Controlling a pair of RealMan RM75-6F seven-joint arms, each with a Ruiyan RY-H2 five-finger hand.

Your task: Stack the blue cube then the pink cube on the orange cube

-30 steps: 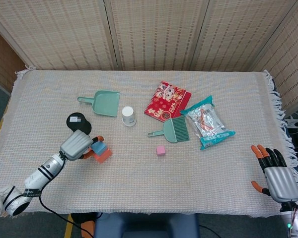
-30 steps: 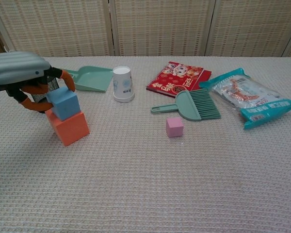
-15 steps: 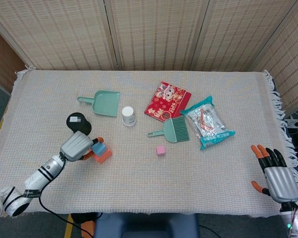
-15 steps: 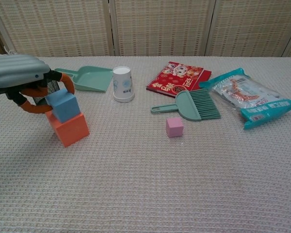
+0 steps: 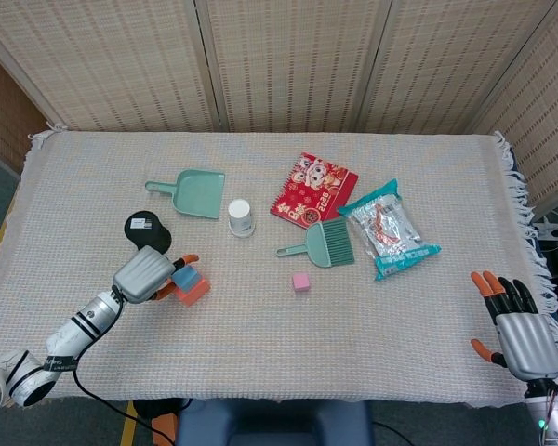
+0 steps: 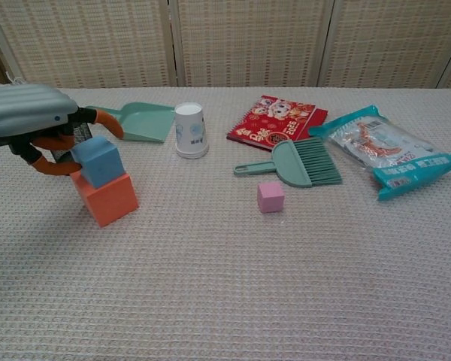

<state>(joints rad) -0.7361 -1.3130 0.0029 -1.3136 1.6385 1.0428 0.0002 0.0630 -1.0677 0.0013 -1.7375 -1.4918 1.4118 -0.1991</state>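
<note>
The blue cube (image 5: 185, 276) (image 6: 99, 160) sits on the orange cube (image 5: 195, 291) (image 6: 109, 198) at the front left of the table, slightly turned and toward its back left corner. My left hand (image 5: 144, 274) (image 6: 30, 116) hovers over and to the left of the stack; its fingers (image 6: 109, 122) are spread off the blue cube, with the thumb low beside the cube's left face. The pink cube (image 5: 300, 282) (image 6: 270, 197) lies alone near the table's middle. My right hand (image 5: 521, 330) hovers spread and empty at the front right edge, seen only in the head view.
Behind the stack are a black round object (image 5: 147, 228), a green dustpan (image 5: 193, 193) (image 6: 143, 122) and an upturned paper cup (image 5: 241, 217) (image 6: 190, 130). A green brush (image 5: 322, 244) (image 6: 301, 162), red booklet (image 5: 313, 202) and snack bag (image 5: 389, 229) lie right of centre.
My left hand's fingers have lifted off the blue cube's far side and spread; the cube stays on the orange one. The right hand has not moved.
</note>
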